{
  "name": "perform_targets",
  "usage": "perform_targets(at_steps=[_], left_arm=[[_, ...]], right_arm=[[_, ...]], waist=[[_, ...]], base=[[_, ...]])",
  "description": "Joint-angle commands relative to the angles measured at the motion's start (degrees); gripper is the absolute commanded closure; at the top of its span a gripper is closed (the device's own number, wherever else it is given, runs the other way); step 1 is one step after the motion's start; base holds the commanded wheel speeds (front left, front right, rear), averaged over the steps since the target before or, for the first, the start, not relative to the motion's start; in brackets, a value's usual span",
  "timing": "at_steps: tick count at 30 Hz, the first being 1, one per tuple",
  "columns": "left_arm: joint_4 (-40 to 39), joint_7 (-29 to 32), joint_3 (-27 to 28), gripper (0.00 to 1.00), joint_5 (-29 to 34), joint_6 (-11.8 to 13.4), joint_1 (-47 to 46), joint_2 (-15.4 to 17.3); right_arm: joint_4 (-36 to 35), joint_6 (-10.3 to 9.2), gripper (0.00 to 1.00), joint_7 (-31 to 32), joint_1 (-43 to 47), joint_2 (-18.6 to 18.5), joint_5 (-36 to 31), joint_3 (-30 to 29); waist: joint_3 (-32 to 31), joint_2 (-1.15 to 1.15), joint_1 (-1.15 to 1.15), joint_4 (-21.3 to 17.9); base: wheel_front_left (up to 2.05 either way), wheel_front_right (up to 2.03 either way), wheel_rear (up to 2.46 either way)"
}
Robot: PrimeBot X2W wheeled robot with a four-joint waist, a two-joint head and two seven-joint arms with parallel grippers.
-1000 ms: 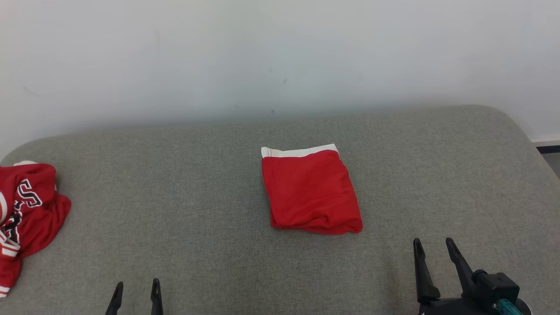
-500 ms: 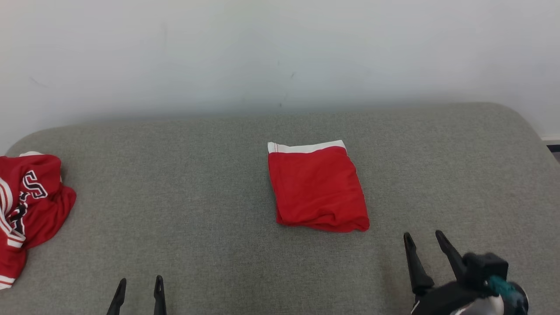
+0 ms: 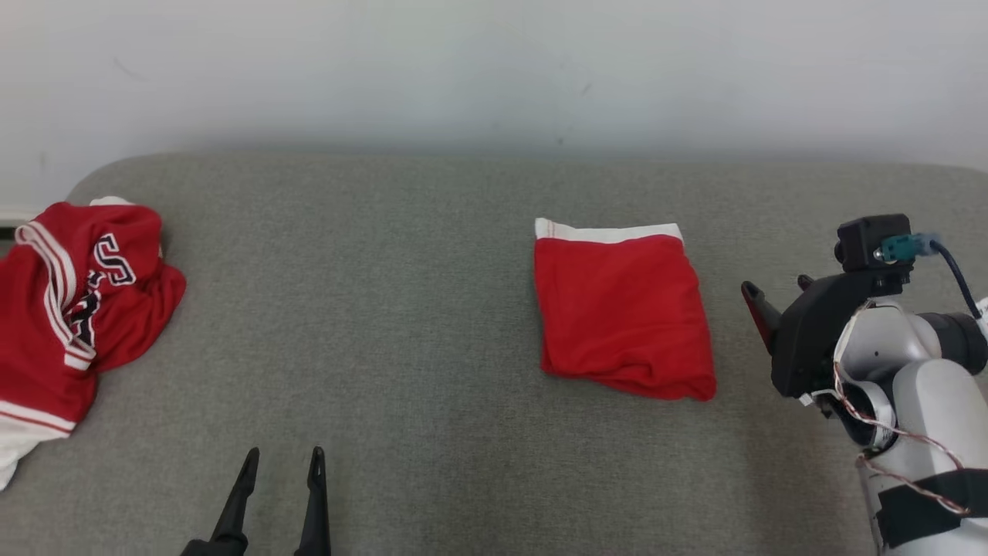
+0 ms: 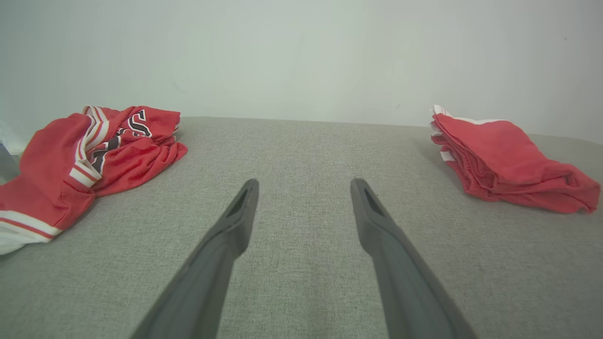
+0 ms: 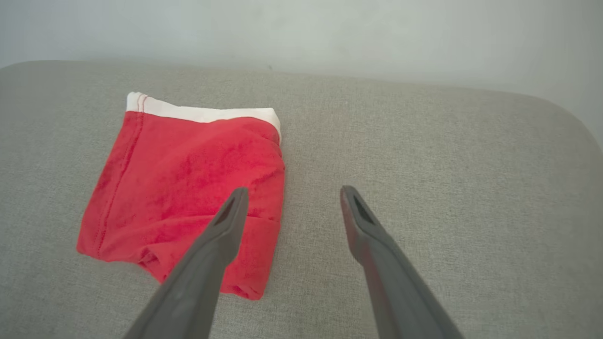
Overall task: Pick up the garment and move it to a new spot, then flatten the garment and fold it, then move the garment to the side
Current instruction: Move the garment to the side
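Lying neatly folded, the red white-banded cloth garment (image 3: pixel 621 309) seemingly needed only moving aside; left gripper (image 3: pixel 282 462) and right gripper (image 5: pixel 292 193) gaped empty.

My left gripper (image 3: pixel 283 457) sits low, fingers spread and pointing forward; right gripper (image 5: pixel 293 195) is up higher on the right, jaws wide too, pale forearm (image 3: pixel 915 390) angled inward

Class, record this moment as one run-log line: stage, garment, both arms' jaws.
stage: folded, side move pending | folded garment: flat on grey surface | left jaws: open, empty | right jaws: open, beside garment's right edge, not gripping
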Motion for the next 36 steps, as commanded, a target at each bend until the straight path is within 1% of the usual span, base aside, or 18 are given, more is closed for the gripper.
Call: perform_targets(at_steps=[1,4,7,12,18,19,20,21,22,23,24,25,29,32,35,36], left_arm=[[-0.2,-0.2,-0.7,0.00,-0.9,0.3,-1.0,-0.1],[0.0,-0.2,-1.7,0.00,-1.6,0.7,-1.6,-0.1],[-0.1,-0.2,-2.1,0.00,-1.6,0.9,-1.9,-0.1],[-0.1,-0.2,-3.3,0.00,-2.4,1.4,-2.6,-0.1],[0.1,-0.2,-4.6,0.00,-3.3,1.8,-3.0,-0.1],[0.2,-0.2,-4.7,0.00,-3.4,1.8,-3.1,-0.1],[0.2,-0.2,-4.8,0.00,-3.5,1.9,-3.3,-0.1],[0.2,-0.2,-5.0,0.00,-3.5,1.9,-3.6,-0.1],[0.3,-0.2,-5.0,0.00,-3.4,1.8,-3.8,-0.1],[0.4,-0.2,-4.9,0.00,-3.3,1.7,-3.9,-0.1],[0.5,-0.2,-4.8,0.00,-3.1,1.6,-4.0,-0.1],[0.4,-0.2,-4.7,0.00,-2.9,1.6,-4.0,-0.1],[0.0,-0.2,-4.2,0.00,-2.3,1.3,-4.5,-0.1],[-0.5,-0.2,-3.7,0.00,-1.8,1.1,-5.0,-0.1],[-1.2,-0.2,-3.7,0.00,-1.4,0.5,-5.8,-0.1],[-1.6,-0.2,-3.9,0.00,-1.4,0.3,-6.2,-0.1]], right_arm=[[2.6,-0.12,0.00,2.6,-2.4,-0.2,-0.4,-0.5],[6.6,-0.12,0.00,5.5,-5.5,-0.3,-2.4,-2.3],[8.9,-0.12,0.00,6.1,-7.1,0.2,-3.7,-3.6],[14.5,-0.12,0.00,6.9,-9.8,1.4,-7.9,-8.0],[20.9,-0.12,0.00,10.3,-10.6,4.4,-12.2,-11.6],[21.6,-0.12,0.02,10.5,-10.4,4.9,-12.8,-11.9],[22.2,-0.13,0.10,10.5,-10.3,5.4,-13.4,-12.3],[22.7,-0.13,0.20,10.5,-10.4,5.8,-13.9,-12.5],[23.0,-0.13,0.43,10.4,-10.4,6.1,-14.5,-12.6],[23.3,-0.13,0.59,10.2,-10.5,6.4,-14.7,-12.6],[23.4,-0.13,0.88,10.0,-10.6,6.5,-14.9,-12.5],[23.4,-0.13,1.00,9.7,-10.8,6.7,-14.9,-12.2],[23.0,-0.14,1.00,8.1,-11.9,6.2,-14.3,-10.7],[22.7,-0.14,1.00,7.3,-12.8,5.5,-13.4,-8.6],[22.3,-0.14,1.00,6.8,-13.2,4.0,-12.3,-5.6],[22.3,-0.14,1.00,6.7,-13.0,3.0,-12.0,-4.5]], waist=[[3.6,-0.01,-0.01,4.4],[5.1,-0.01,-0.01,6.7],[5.9,-0.01,-0.01,8.0],[8.0,-0.01,-0.01,10.6],[9.3,-0.01,-0.01,11.8],[9.3,-0.01,-0.01,11.7],[9.4,-0.01,-0.01,11.6],[9.4,-0.01,-0.01,11.4],[9.4,-0.01,-0.01,11.1],[9.4,-0.01,-0.01,10.8],[9.4,-0.01,-0.01,10.4],[9.5,-0.01,-0.01,9.8],[9.8,-0.01,-0.01,6.9],[10.4,-0.01,-0.01,3.7],[11.3,-0.01,-0.01,0.3],[11.6,-0.01,-0.01,-0.7]], base=[[0.00,0.00,0.00],[0.00,0.00,0.00],[0.00,0.00,0.00],[0.00,0.00,0.00],[0.00,0.00,0.00],[0.00,0.00,0.00],[0.00,0.00,0.00],[0.00,0.00,0.00],[0.00,0.00,0.00],[0.00,0.00,0.00],[0.00,0.00,0.00],[0.00,0.00,0.00],[0.00,0.00,0.00],[0.00,0.00,0.00],[0.00,0.00,0.00],[0.00,0.00,0.00]])
